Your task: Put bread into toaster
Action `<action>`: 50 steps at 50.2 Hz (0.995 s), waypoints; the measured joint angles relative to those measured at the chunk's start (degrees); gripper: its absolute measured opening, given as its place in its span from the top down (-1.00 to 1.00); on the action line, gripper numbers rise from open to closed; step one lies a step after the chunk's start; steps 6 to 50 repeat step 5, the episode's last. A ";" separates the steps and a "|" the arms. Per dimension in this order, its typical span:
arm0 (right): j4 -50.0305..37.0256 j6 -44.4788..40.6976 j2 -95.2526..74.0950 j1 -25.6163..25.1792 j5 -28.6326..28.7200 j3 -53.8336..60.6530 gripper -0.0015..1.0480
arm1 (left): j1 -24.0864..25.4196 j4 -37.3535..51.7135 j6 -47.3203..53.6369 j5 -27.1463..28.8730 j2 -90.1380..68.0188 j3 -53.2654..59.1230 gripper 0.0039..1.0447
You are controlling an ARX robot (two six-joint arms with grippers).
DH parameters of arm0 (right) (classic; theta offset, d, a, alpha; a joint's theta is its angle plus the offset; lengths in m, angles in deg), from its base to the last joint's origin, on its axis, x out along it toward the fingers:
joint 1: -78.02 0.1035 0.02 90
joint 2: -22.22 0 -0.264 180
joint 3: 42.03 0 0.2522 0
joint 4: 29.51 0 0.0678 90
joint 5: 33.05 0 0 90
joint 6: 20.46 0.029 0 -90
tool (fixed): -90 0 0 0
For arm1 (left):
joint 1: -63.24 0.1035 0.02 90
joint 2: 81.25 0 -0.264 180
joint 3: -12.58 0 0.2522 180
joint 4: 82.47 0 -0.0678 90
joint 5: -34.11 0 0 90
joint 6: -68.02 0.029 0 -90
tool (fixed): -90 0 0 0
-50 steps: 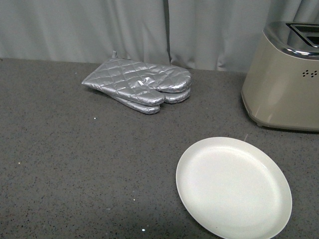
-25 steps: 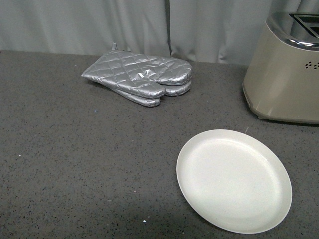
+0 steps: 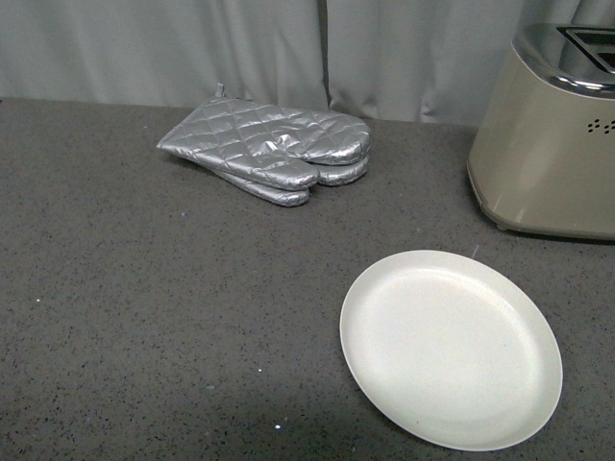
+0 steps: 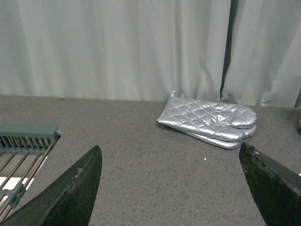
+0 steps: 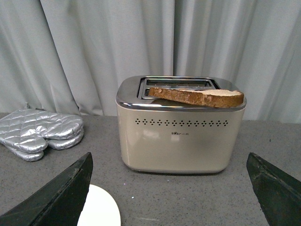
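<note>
Comparing the front view with a second ago: your camera has tilted slightly, so the plate (image 3: pixel 451 350), oven mitts (image 3: pixel 269 149) and toaster (image 3: pixel 546 134) sit a little differently in frame. Over the last half second nothing has shifted at all.

- Bread (image 5: pixel 197 96): lying flat across the toaster's chrome top in the right wrist view, not down in a slot. One end overhangs the rim. Judged: the drop is not finished.
- Toaster (image 5: pixel 179 125): at about 2 o'clock from the plate on the counter (image 3: pixel 144 317), upright, slots partly covered by the slice.
- Plate: bare, at 5 o'clock in the front view.
- Oven mitts: stacked at 11 o'clock from the plate, well apart from it.
- Rack (image 4: pixel 21 155): seen only from the left wrist.
- Right end effector (image 5: pixel 169 197): spread wide, holding nothing, facing the toaster.
- Left end effector (image 4: pixel 171 193): spread wide, holding nothing.

Judged next: you would need to tip the slice on edge and guide it into a slot.
</note>
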 joint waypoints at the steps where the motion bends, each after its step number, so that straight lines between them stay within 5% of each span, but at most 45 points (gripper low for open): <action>1: 0.00 0.00 0.00 0.00 0.00 0.00 -0.82 | 0.00 0.00 0.00 0.02 0.02 0.00 -0.65; 50: 0.00 0.00 0.00 0.00 0.00 0.00 -0.82 | 0.00 0.00 0.00 0.02 0.02 0.00 -0.63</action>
